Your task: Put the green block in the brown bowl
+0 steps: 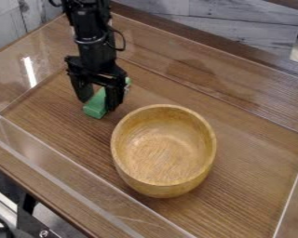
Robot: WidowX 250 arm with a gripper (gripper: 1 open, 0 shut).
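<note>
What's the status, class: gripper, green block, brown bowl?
Gripper open, fingers either side of the green block. Block on the table, not lifted. Brown bowl empty, nothing between it and the block.
</note>
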